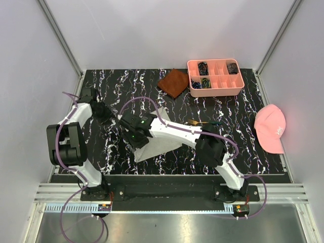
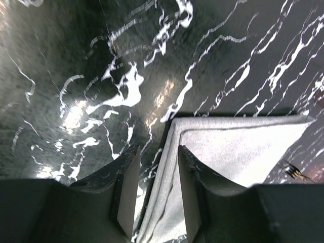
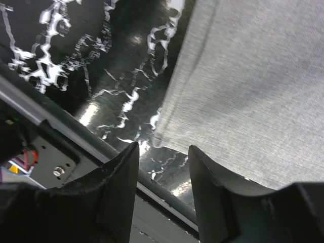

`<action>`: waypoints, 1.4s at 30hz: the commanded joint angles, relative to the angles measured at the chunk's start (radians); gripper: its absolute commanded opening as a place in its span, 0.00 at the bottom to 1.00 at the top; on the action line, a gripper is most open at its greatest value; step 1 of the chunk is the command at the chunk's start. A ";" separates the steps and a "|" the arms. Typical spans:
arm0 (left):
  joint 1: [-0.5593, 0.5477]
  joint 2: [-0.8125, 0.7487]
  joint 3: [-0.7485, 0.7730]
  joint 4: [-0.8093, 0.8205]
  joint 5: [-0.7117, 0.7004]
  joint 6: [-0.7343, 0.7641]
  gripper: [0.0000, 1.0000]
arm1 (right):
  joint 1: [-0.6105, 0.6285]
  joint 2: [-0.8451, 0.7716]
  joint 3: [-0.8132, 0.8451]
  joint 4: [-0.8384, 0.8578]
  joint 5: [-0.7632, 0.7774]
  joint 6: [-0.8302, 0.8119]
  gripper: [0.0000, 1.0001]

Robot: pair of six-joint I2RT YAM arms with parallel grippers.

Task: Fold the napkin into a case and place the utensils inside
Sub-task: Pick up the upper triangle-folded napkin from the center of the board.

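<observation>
Top view: fixed high behind the arm bases (image 1: 96,192), tilted down and forward, takes in the whole table (image 1: 126,86) from afar. Left wrist view: very close to the surface, looks down past the left fingers (image 2: 126,187) at a napkin (image 2: 238,147) corner. Right wrist view: equally close, looks past the right fingers (image 3: 119,192) at another napkin (image 3: 253,91) corner and the front rail (image 3: 30,104). All three share the napkin (image 1: 157,148).

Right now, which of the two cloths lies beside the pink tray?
The small rust-brown cloth, just left of the pink tray; the larger light grey napkin lies well apart from it.
</observation>
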 commanded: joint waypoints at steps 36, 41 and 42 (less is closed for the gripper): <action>0.034 -0.022 -0.021 0.045 0.067 -0.017 0.41 | 0.061 0.194 -0.019 -0.021 0.165 0.019 0.30; 0.034 -0.019 -0.027 0.045 0.098 -0.017 0.45 | 0.062 0.164 -0.007 -0.029 0.204 0.008 0.03; 0.034 -0.019 -0.028 0.045 0.110 -0.017 0.47 | 0.061 0.150 -0.008 -0.029 0.208 -0.001 0.00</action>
